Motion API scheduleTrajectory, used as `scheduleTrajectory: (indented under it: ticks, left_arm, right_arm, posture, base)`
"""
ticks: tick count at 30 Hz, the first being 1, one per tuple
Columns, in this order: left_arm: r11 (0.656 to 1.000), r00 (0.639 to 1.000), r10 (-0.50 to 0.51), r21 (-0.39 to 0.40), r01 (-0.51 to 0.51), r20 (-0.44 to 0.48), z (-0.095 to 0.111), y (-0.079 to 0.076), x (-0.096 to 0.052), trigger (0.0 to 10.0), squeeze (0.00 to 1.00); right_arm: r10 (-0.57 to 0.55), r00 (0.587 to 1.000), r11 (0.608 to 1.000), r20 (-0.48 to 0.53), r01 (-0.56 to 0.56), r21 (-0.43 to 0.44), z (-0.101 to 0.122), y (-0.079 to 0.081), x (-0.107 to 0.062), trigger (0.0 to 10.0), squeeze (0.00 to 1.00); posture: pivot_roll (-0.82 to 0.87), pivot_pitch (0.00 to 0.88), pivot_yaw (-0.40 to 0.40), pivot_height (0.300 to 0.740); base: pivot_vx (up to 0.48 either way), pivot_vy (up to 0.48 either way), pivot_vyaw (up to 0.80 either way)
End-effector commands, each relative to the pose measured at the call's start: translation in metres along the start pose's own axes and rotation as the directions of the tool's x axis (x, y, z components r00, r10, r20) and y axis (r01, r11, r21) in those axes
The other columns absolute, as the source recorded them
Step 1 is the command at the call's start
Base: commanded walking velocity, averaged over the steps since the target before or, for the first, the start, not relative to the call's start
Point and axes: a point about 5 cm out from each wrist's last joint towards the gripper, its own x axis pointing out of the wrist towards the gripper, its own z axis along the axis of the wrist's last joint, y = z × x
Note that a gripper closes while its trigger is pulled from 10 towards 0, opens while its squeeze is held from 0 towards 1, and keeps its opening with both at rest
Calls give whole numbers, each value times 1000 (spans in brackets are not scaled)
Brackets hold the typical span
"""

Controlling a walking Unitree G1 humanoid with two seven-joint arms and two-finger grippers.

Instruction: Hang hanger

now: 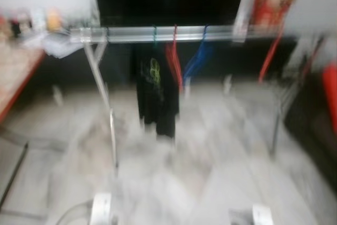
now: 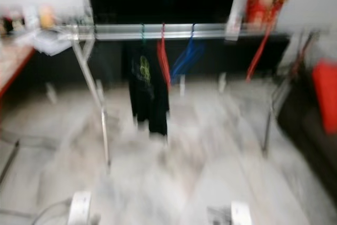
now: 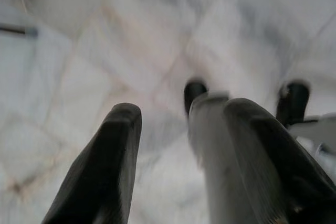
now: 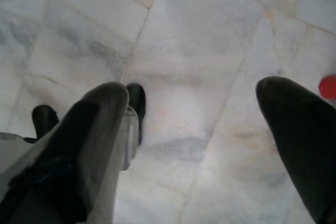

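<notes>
The head views are blurred. A silver clothes rail point(image 1: 174, 33) stands ahead on the marble floor. On it hang a black shirt point(image 1: 155, 96) on a green hanger, an empty red hanger point(image 1: 174, 59) and an empty blue hanger point(image 1: 198, 59). Another red hanger point(image 1: 271, 51) slants down at the rail's right end. My left gripper point(image 3: 181, 109) hangs low over the floor, open with nothing between its fingers. My right gripper point(image 4: 195, 87) also hangs over the floor, open and holding nothing.
The rack's left leg point(image 1: 105, 114) and right leg point(image 1: 276, 125) stand on the floor. A table with an orange edge point(image 1: 21, 82) is at the left, with clutter behind it. A red thing point(image 1: 330, 93) sits on dark furniture at the right.
</notes>
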Motion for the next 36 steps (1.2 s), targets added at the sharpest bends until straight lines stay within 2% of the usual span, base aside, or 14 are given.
scheduleTrajectory:
  ticks: [1,5,27,30,36]
  left_arm:
    - [1000,1000,-10,-6,10,-5,1,-5,0,10000,0]
    - [1000,1000,-9,-4,9,-3,2,-4,0,10000,0]
    - [1000,1000,-16,-25,15,-1,2,-8,0,10000,0]
    - [999,1000,-25,-44,26,7,2,-9,0,10000,0]
    - [999,1000,-25,-32,26,15,3,-8,0,10000,0]
  right_arm:
    - [-13,1000,1000,2,13,0,0,-5,-1,10000,0]
    - [-12,1000,1000,2,12,-1,1,-5,-1,10000,0]
    - [-25,1000,999,-2,25,-21,2,-8,-1,10000,0]
    - [-25,1000,999,-7,25,-27,2,-8,-1,10000,0]
    - [-21,1000,999,-7,21,-27,1,-8,-1,10000,0]
  posture:
    - [-62,0,-62,740]
    - [-61,0,-57,740]
    - [-38,0,-74,740]
    - [-38,0,-72,740]
    - [-33,0,-69,740]
  base:
    - [-315,0,0]
    - [-305,0,0]
    - [0,0,0]
    - [0,0,-571]
    - [0,0,-700]
